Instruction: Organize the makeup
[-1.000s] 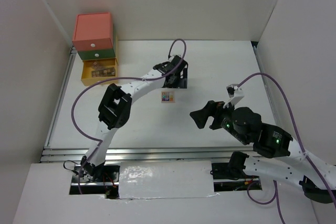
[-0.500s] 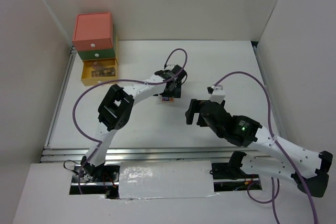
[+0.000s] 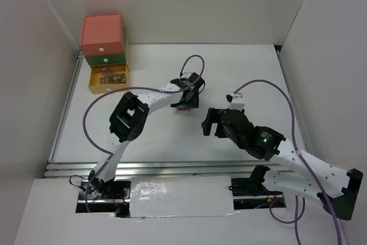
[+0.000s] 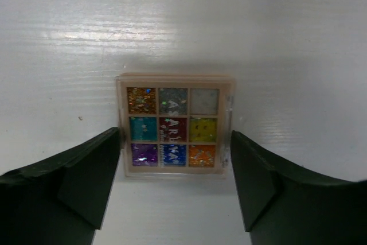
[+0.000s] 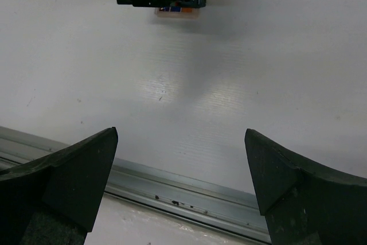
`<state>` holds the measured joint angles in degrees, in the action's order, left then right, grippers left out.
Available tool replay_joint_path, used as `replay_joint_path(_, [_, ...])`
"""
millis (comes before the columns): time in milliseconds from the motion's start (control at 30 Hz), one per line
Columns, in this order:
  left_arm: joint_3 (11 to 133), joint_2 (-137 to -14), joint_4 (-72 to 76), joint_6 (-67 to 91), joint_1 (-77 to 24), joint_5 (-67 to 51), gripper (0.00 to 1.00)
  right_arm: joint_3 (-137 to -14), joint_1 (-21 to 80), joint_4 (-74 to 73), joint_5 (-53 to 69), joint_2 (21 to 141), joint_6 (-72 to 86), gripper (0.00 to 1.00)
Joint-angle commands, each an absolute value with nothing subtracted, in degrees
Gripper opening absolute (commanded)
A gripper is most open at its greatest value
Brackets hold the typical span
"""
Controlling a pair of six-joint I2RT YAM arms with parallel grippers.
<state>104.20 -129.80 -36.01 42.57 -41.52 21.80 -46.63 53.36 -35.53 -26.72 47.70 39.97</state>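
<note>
Nearest the arm bases, a metal rail (image 5: 189, 190) ran along the near edge of the table (image 3: 241, 73), and just beyond it the right jaws hung spread wide with nothing between them, over bare white surface right of centre. Open room lay all around them, toward the right wall (image 3: 321, 55) and toward the far edge. A little farther on, near the middle of the table, the multicolour palette (image 4: 174, 125) lay flat with its nine pans facing up and its sides roughly square to the left wrist view. The left jaws sat low over it, one finger (image 4: 86, 170) at its left edge and the other at its right edge, with no gap to be seen on either side. Whether they were pressing on it or only flanking it could not be told. The palette's far edge had clear table beyond it. Farthest away, in the far left corner against the left wall (image 3: 34, 55), stood the drawer box (image 3: 102, 38), coral over green over yellow. Its yellow bottom drawer (image 3: 109, 78) was pulled out toward the arms, and the brown palette (image 3: 107, 77) lay inside it, well apart from the multicolour one
</note>
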Motion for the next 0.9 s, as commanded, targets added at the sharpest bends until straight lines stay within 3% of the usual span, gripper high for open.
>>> replay_joint_path(0, [102.1, -132.1, -36.5, 44.3, -41.3, 21.9, 0.84, -46.1, 53.1, -32.2, -25.8, 46.8, 38.8, 1.0])
replay_joint_path(67, [100.8, -131.8, -35.8, 44.3, -40.8, 21.4, 0.7, -46.2, 53.1, -32.1, -25.3, 46.3, 38.7, 1.0])
replay_joint_path(100, [99.2, -131.2, -35.4, 44.3, -39.9, 21.4, 0.56, -46.3, 53.2, -31.9, -24.8, 45.9, 38.4, 1.0])
replay_joint_path(200, [96.3, -123.5, -30.6, 44.2, -38.4, 19.7, 0.32, -46.5, 53.1, -31.6, -23.8, 44.4, 37.9, 1.0])
replay_joint_path(267, [87.0, -117.9, -24.1, 44.2, -33.8, 17.5, 0.28, -46.2, 53.0, -31.2, -23.6, 43.2, 37.5, 1.0])
replay_joint_path(400, [76.5, -101.7, -14.2, 44.4, -22.7, 12.2, 0.29, -45.4, 52.6, -29.4, -21.2, 42.4, 36.3, 1.0])
replay_joint_path(500, [72.0, -94.9, -8.1, 47.4, -13.9, 5.4, 0.28, -44.9, 52.3, -28.4, -19.6, 42.6, 35.7, 1.0])
replay_joint_path(600, [70.1, -89.8, -4.1, 50.0, -8.1, 6.7, 0.29, -44.6, 52.1, -27.6, -18.5, 42.9, 35.3, 1.0])
replay_joint_path(867, [69.6, -89.8, -1.4, 58.9, 3.8, 12.7, 0.38, -44.5, 51.9, -27.2, -16.4, 42.8, 34.4, 1.0])
